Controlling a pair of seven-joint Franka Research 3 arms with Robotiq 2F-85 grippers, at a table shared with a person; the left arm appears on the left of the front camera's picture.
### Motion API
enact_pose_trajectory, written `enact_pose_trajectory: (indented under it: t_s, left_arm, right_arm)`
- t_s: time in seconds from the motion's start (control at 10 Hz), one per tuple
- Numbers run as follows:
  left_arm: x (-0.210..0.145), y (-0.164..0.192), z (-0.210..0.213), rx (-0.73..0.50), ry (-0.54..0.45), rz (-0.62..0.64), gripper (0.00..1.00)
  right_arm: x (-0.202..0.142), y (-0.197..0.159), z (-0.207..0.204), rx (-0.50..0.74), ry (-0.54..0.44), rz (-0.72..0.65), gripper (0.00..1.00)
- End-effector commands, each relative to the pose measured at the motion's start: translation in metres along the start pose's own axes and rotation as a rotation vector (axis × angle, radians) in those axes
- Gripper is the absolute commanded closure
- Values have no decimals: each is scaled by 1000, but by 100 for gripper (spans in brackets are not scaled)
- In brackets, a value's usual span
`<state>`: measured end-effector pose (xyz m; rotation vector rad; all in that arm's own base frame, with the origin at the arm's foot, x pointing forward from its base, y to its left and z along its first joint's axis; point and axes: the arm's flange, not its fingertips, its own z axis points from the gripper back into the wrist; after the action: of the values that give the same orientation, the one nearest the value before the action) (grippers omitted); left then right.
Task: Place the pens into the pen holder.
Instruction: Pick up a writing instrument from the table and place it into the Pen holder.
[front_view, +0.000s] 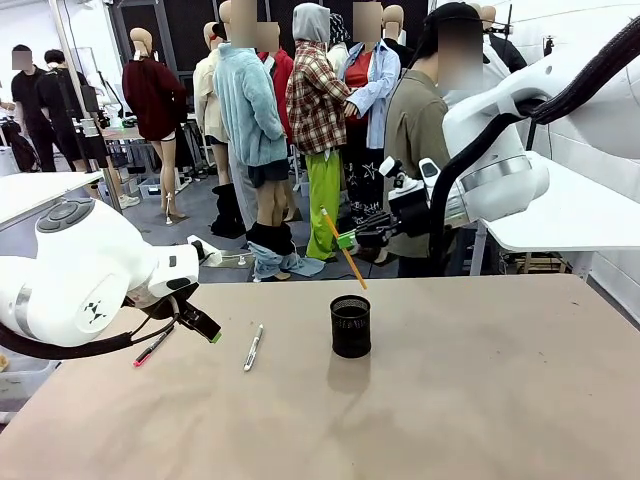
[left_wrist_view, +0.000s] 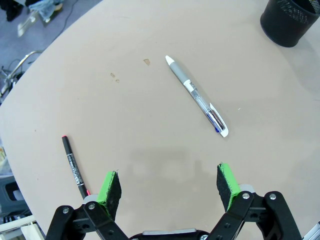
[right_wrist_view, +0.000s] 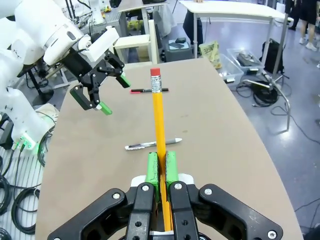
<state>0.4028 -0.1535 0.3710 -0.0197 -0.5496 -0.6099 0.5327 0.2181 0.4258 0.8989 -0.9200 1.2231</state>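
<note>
The right tool (front_view: 347, 238) was clamped on the orange pencil (front_view: 352, 263), tilted, seemingly just above the pen holder (front_view: 350, 326) at its 12 o'clock; the drop was in hand, and next called for righting the tip over the mouth. The left tool (left_wrist_view: 167, 175) hung open over the bench (left_wrist_view: 150, 125); the white pen (left_wrist_view: 197, 96) and red-and-black pen (left_wrist_view: 74, 167) lay at 9 o'clock, nothing in the way
</note>
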Motion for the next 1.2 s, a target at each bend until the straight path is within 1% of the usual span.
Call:
enact_pose_trajectory:
  t_s: [0.0, 0.2, 0.4, 0.7, 0.8, 0.9, 1.1]
  left_arm:
    - [-1, 2, 0, 0, -1, 5, 0]
    - [-1, 2, 0, 0, -1, 5, 0]
    - [-1, 2, 0, 0, -1, 5, 0]
    - [-1, 2, 0, 0, -1, 5, 0]
    - [-1, 2, 0, 0, -1, 5, 0]
    - [-1, 2, 0, 0, -1, 5, 0]
    - [-1, 2, 0, 0, -1, 5, 0]
  right_arm:
    - [-10, 1, -18, 18, -31, 6, 100]
    - [-15, -3, -34, 55, -27, -18, 100]
    - [-24, -4, -47, 71, 1, -40, 100]
    - [-40, -7, -51, 46, 36, -55, 100]
    - [-43, -8, -52, 49, 42, -63, 92]
    - [-44, -9, -51, 48, 45, -58, 75]
    - [-46, -5, -48, 50, 46, -49, 35]
